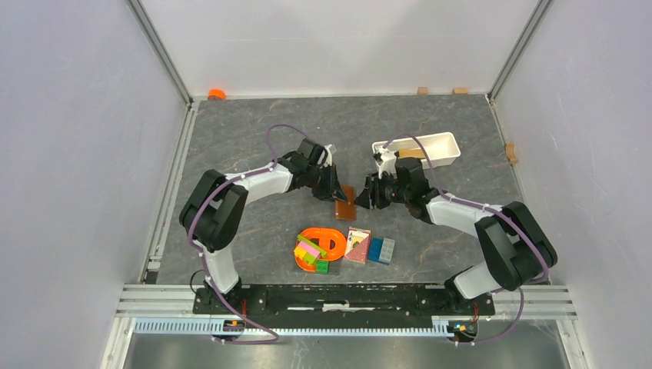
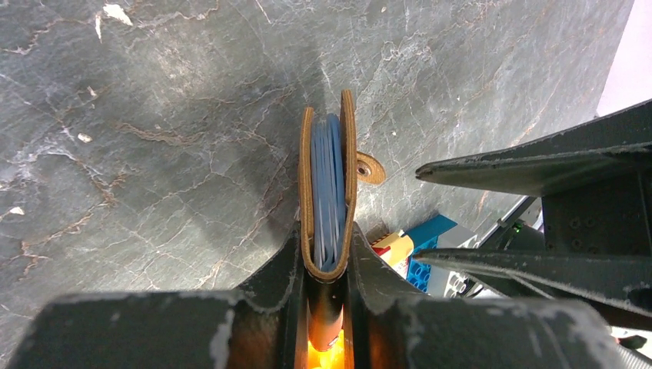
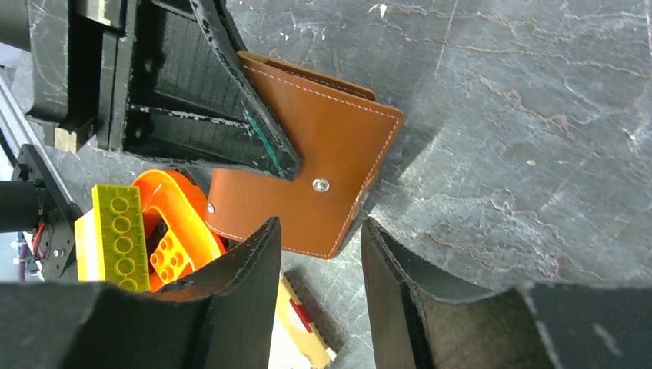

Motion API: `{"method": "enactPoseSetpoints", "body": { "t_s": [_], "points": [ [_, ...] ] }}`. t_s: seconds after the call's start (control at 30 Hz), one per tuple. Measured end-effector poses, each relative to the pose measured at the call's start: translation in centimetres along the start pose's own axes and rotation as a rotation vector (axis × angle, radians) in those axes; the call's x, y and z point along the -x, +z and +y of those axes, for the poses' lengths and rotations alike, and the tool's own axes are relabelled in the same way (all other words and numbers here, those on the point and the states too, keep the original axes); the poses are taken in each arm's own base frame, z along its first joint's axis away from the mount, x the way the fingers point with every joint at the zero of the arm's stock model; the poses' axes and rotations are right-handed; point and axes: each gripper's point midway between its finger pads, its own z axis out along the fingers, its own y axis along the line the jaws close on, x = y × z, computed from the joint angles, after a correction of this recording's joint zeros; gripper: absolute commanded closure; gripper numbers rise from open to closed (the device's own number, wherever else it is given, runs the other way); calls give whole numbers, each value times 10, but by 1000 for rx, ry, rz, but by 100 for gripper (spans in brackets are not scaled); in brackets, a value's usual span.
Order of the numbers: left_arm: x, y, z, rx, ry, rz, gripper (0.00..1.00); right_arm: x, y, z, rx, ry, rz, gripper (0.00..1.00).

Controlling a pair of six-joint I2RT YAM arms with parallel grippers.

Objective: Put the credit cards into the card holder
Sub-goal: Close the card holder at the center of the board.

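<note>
The brown card holder [image 1: 345, 206] sits at the table's middle, held edge-up. In the left wrist view my left gripper [image 2: 328, 250] is shut on its folded spine [image 2: 306, 177], and several bluish plastic sleeves [image 2: 328, 181] stand inside between the two leather flaps. In the top view the left gripper [image 1: 336, 192] is at the holder's left. My right gripper [image 1: 367, 194] is just right of it. In the right wrist view the right gripper [image 3: 319, 234] is open and empty, its tips at the lower corner of the holder [image 3: 330, 154], near the snap stud.
A white oblong tray [image 1: 419, 147] stands at the back right. An orange ring toy with coloured bricks [image 1: 317, 247], a red playing-card pack [image 1: 357, 244] and blue blocks [image 1: 381, 250] lie just in front of the holder. An orange cap [image 1: 216, 94] lies at the back left.
</note>
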Motion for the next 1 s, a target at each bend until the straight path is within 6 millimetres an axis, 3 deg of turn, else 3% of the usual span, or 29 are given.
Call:
{"method": "enactPoseSetpoints", "body": {
  "t_s": [0.3, 0.4, 1.0],
  "points": [
    [0, 0, 0, 7, -4, 5, 98, -1, 11, -6, -52, -32, 33, 58],
    [0, 0, 0, 7, -3, 5, 98, -4, 13, -11, -76, -30, 47, 64],
    [1, 0, 1, 10, -3, 5, 98, -11, 20, -14, -86, -41, 87, 74]
  ]
}}
